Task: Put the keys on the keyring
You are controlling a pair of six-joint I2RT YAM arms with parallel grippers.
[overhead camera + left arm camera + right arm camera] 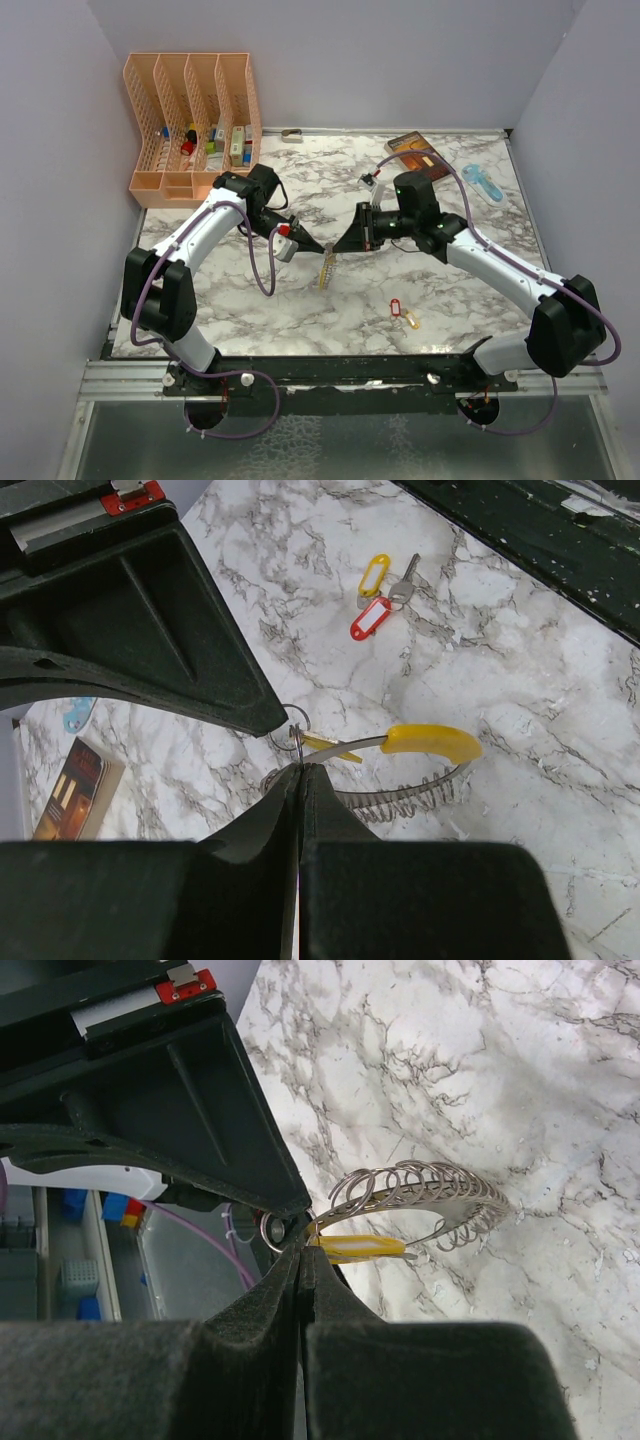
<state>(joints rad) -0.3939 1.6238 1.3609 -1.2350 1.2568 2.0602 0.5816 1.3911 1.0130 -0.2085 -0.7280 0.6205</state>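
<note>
Both grippers meet tip to tip above the middle of the marble table. My left gripper [322,247] [298,767] is shut on one end of the keyring [326,272], a silvery coil with a curved yellow segment [430,740] that hangs below the tips. My right gripper [337,250] [303,1252] is shut on a yellow-tagged key [365,1247] by its small split ring [272,1230], right at the keyring's band [430,1185]. Two more keys [403,314] lie loose on the table nearer the front, with a red tag [370,618] and a yellow tag [375,575].
A peach file organiser [190,110] with small items stands at the back left. A brown book [415,152] and a blue plastic object [483,182] lie at the back right. Grey walls close off the table's left, back and right.
</note>
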